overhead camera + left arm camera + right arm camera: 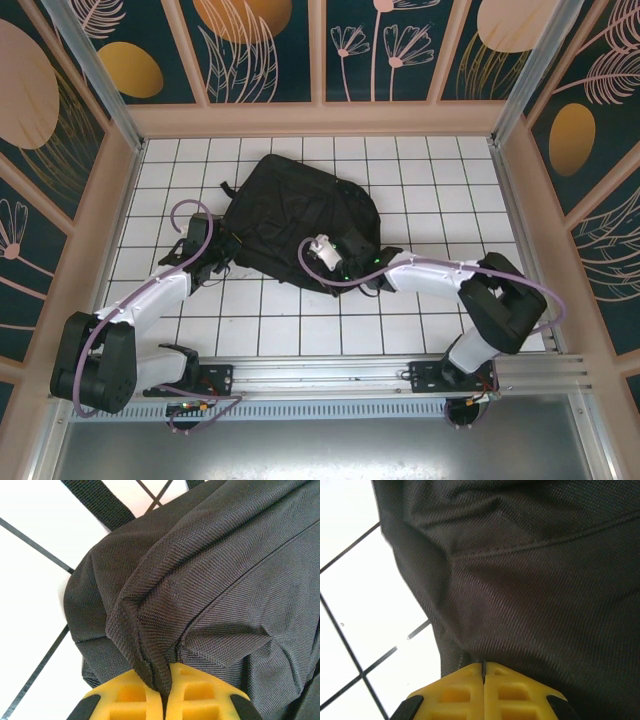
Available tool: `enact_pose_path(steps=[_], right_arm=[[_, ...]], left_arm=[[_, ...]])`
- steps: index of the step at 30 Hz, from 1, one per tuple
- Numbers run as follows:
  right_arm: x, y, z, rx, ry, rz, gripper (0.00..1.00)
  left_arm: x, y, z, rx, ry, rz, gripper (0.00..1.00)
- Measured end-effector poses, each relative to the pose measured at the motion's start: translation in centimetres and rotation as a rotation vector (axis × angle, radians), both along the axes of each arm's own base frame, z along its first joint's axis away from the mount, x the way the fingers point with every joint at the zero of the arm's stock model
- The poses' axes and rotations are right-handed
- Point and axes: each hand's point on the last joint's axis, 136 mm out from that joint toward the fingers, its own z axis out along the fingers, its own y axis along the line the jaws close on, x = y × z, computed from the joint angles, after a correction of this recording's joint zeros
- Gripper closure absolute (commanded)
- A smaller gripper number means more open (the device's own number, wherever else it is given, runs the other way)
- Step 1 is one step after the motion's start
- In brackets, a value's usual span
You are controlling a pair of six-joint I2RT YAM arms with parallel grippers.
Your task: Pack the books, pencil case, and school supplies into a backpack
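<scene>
Here, the backpack is seen centred on the tabletop, a fold clamped in the shut left fingers, the right fingers closed at its near edge; tugged unevenly, the fold may be lost.

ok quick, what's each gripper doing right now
left gripper: closed, pinching a fold of the backpack
right gripper: closed at the backpack's edge; whether it holds fabric cannot be told

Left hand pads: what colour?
Yellow. The left hand's pads, pinching the backpack, show best in the left wrist view.
</scene>
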Motion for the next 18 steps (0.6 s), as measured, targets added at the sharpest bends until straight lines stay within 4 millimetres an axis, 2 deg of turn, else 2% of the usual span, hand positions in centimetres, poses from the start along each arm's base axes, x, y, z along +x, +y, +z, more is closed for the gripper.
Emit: enact_pose_path(steps=[3,6,11,15,18], right_arm=[[-1.0,-1.0,1.4,0.05,-0.003,-0.03,1.0],[-1.5,-2.1,1.7,0.07,0.012,-0.065,1.0],[0.1,-3.6,0.5,0.051,0.059,-0.166,0.93],[1.6,-2.8,-1.2,-0.011,0.097,-0.196,0.87],[1.9,-2.0,-1.7,-0.032,0.091,-0.189,0.82]], left_arm=[[0.0,0.0,0.1,0.0,0.003,-0.002,1.0],[0.0,-0.1,0.1,-0.001,0.004,-0.003,1.0],[0.0,-0.1,0.1,-0.003,0.005,-0.004,1.0],[0.0,-0.2,0.2,-0.005,0.003,-0.005,1.0],[0.1,0.1,0.3,-0.003,0.003,0.004,1.0]])
